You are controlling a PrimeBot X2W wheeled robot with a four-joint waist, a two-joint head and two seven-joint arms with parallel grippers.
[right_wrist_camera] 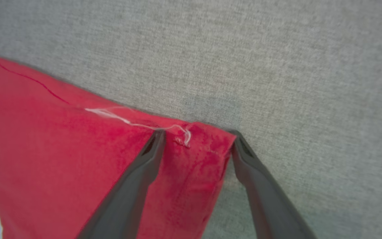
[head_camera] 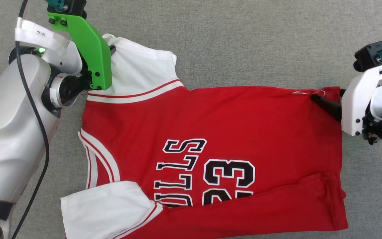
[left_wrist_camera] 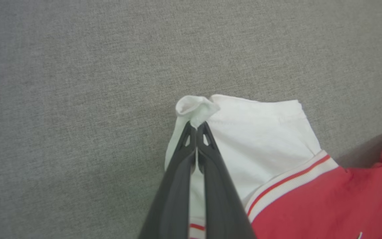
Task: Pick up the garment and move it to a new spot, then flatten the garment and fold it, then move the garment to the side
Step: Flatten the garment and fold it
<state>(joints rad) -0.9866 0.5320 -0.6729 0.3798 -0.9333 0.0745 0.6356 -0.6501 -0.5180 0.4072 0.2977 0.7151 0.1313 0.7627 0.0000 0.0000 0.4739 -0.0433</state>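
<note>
We see the shirt (head_camera: 227,116) lying front side up on the grey cloth surface (head_camera: 244,39). Its long axis runs across the head view. The collar and sleeves point toward our left arm and the hem toward our right arm. The near edge of the red body is folded up over itself, and that fold covers the lower part of the print.

The print sits sideways in the head view, with the tops of the letters toward the collar. We can read S, L, L and part of a U in black with white outlines; the rest of the word is under the fold. Beside it, the 3 shows whole and the digit below it is cut by the fold. The white tape (head_camera: 41,35) on our left forearm carries small dark marks that we cannot read.

Our left gripper (left_wrist_camera: 196,127) has its fingers pressed together on a pinch of the far sleeve (left_wrist_camera: 260,139), at its outer corner, and a small tuft of white cloth pokes out past the tips. Our right gripper (right_wrist_camera: 198,136) stands wide at the far hem corner, one finger on the red cloth and the other on the grey surface just beside it. A loose white thread (right_wrist_camera: 128,121) trails along that corner's edge.
</note>
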